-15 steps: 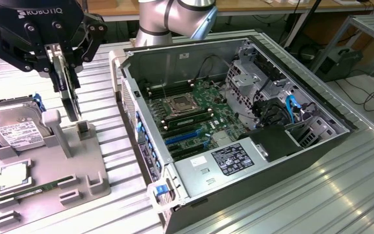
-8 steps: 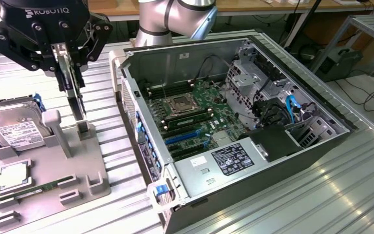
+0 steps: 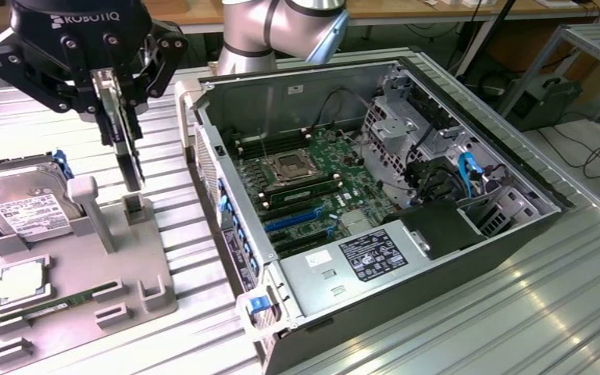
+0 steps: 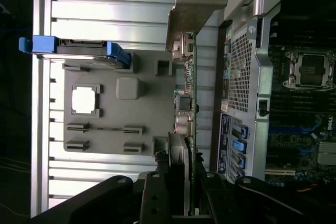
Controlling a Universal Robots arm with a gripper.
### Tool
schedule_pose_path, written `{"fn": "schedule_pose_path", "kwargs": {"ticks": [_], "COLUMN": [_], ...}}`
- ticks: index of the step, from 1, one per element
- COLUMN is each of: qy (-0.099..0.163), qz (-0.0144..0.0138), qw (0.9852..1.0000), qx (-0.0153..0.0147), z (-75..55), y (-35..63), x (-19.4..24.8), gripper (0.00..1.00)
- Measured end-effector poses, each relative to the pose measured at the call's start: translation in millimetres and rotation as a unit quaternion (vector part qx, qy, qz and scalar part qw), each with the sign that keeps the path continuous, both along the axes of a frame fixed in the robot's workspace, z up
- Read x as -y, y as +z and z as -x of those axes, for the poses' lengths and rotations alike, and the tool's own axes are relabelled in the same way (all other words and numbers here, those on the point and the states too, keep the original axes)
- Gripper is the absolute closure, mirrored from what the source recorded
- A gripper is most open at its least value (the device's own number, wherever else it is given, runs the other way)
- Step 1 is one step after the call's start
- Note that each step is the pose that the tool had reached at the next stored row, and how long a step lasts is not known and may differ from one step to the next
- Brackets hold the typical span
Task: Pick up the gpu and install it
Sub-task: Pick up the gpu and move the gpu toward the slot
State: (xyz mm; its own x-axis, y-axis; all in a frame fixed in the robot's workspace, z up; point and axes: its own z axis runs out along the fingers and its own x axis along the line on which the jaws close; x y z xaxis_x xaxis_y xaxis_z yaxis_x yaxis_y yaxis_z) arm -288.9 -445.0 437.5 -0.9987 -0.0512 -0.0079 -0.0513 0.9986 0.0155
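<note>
Exterior view: gripper (image 3: 116, 109) holds gpu (image 3: 128, 168) upright over holder (image 3: 133, 269).

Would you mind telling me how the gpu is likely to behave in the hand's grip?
Probably stiff: the gpu hangs straight and edge-on below the hand without bending. Likely fragile, given exposed components along its face. The metal bracket at one end may make it slightly end-heavy.

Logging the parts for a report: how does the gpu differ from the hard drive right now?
The gpu hangs upright in the end effector, above the grey fixture; the hard drive rests on it. The gpu is a thin card; the hard drive is a thicker silver box with a white label. Both are outside the case.
</note>
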Motion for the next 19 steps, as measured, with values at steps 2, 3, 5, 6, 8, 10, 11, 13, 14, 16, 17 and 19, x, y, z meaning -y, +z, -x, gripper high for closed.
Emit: {"fn": "schedule_pose_path", "kwargs": {"ticks": [2,3,5,6,8,10,11,13,14,16,17,19], "qy": [0.0,0.0,0.0,0.0,0.0,0.0,0.0,0.0,0.0,0.0,0.0,0.0], "qz": [0.0,0.0,0.0,0.0,0.0,0.0,0.0,0.0,0.0,0.0,0.0,0.0], "qw": [1.0,1.0,1.0,1.0,1.0,1.0,1.0,1.0,1.0,1.0,1.0,1.0], "qx": [0.0,0.0,0.0,0.0,0.0,0.0,0.0,0.0,0.0,0.0,0.0,0.0], "z": [-1.4,-2.1,-3.5,-4.4,-6.5,-8.2,-9.0,-10.9,-12.3,-14.8,-15.8,-17.9], "y": [0.0,0.0,0.0,0.0,0.0,0.0,0.0,0.0,0.0,0.0,0.0,0.0], "x": [0.0,0.0,0.0,0.0,0.0,0.0,0.0,0.0,0.0,0.0,0.0,0.0], "gripper": [0.73,0.73,0.73,0.73,0.73,0.73,0.73,0.73,0.73,0.73,0.73,0.73]}}
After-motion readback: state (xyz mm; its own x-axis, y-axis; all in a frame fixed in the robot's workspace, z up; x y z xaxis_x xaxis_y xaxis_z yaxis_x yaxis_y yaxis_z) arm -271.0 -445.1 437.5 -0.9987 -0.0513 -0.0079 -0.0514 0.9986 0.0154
